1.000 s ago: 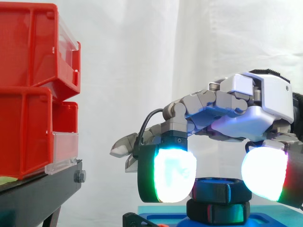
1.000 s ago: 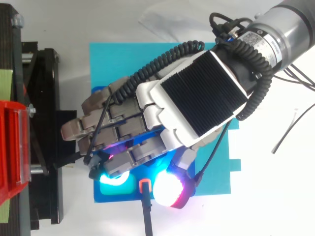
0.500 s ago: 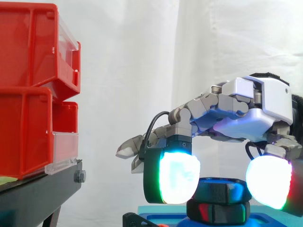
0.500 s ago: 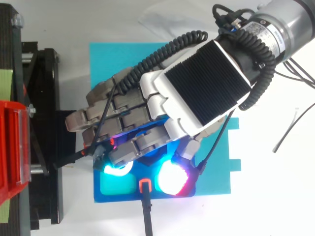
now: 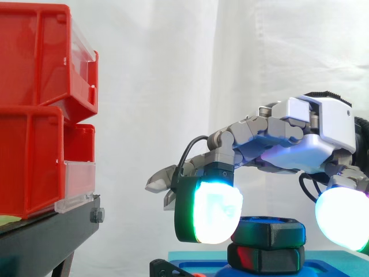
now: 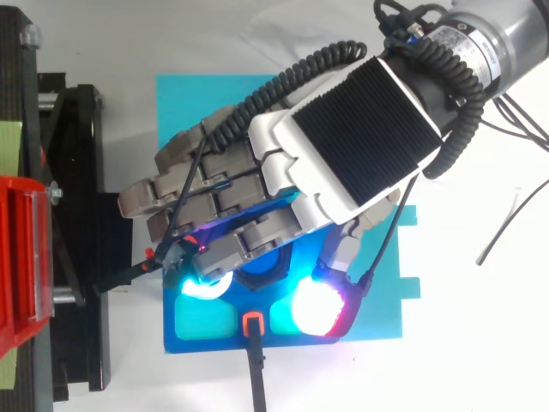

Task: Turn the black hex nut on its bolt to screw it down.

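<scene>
The hand [image 5: 300, 135] is curled round the black hex nut [image 5: 268, 232], a chunky matte piece that sits directly under the palm, between the glowing pads. It makes a loose cage rather than a firm pinch. One cyan-white finger pad [image 5: 214, 210] overlaps the nut's left edge in the side view. The white thumb pad [image 5: 346, 218] stands just off the nut's right side, with a sliver of curtain showing between them.

That sliver is the change. A second ago the thumb pad covered the nut's right corner. Since then it has slid outward and the two pads have drawn further apart. From above, the thumb pad has swung out from the nut [image 6: 262, 268], which now shows more fully between the pads. I judge that the grip has slackened, probably so the hand can take a new hold for another turn.

Below the nut, touching it, sits a second black hex-shaped piece [image 5: 265, 258], on the blue plastic plate [image 6: 214, 345] under the hand. Whether the nut has gone lower I cannot tell.

A white label on the arm's wrist [image 6: 448, 39] carries print too small to read, and no other writing is legible.
</scene>
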Robot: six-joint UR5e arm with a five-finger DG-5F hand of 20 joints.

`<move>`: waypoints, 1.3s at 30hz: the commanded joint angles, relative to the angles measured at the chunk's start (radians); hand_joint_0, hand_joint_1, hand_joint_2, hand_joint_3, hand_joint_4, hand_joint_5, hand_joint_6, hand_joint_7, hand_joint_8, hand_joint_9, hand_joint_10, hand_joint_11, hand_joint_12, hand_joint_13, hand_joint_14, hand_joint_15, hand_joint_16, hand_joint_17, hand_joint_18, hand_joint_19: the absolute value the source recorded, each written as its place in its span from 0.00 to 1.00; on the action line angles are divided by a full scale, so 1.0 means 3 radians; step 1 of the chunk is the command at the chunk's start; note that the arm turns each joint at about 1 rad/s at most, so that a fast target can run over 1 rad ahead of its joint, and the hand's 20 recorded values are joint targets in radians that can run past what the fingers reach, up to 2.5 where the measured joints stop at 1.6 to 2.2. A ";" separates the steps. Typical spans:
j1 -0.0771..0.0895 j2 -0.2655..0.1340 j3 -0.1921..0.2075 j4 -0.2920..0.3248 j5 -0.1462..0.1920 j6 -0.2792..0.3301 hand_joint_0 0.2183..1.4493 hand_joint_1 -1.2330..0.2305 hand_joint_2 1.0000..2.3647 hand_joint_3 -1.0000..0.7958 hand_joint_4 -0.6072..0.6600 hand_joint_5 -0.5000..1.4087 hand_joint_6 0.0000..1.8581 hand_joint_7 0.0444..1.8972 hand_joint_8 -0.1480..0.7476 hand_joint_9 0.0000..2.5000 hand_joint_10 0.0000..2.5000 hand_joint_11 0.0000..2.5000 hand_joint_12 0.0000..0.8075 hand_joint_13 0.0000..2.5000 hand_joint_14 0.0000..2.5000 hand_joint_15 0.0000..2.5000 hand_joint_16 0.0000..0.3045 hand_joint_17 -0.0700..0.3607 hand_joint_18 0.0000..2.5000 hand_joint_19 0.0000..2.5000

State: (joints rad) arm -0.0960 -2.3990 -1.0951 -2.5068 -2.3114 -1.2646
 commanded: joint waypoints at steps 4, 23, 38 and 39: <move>-0.0017 0.0000 -0.0001 0.0011 -0.0021 0.0002 0.15 0.39 0.00 0.28 0.77 0.20 0.27 0.52 0.59 0.25 0.00 0.13 0.52 0.17 0.00 0.03 0.22 0.52 0.21 0.18; -0.0063 0.0000 -0.0001 0.0016 -0.0083 -0.0003 0.19 0.31 0.00 0.28 0.75 0.20 0.27 0.52 0.55 0.24 0.00 0.13 0.48 0.17 0.00 0.03 0.20 0.49 0.21 0.18; -0.0068 0.0000 -0.0001 -0.0004 -0.0083 0.0002 0.30 0.20 0.13 0.28 0.76 0.20 0.29 0.51 0.56 0.25 0.00 0.13 0.49 0.18 0.00 0.03 0.20 0.49 0.22 0.18; -0.0068 0.0000 -0.0001 -0.0004 -0.0083 0.0002 0.30 0.19 0.17 0.28 0.76 0.20 0.29 0.50 0.56 0.25 0.00 0.14 0.49 0.18 0.00 0.03 0.20 0.49 0.22 0.18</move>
State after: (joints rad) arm -0.1157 -2.3991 -1.0953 -2.5076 -2.3363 -1.2643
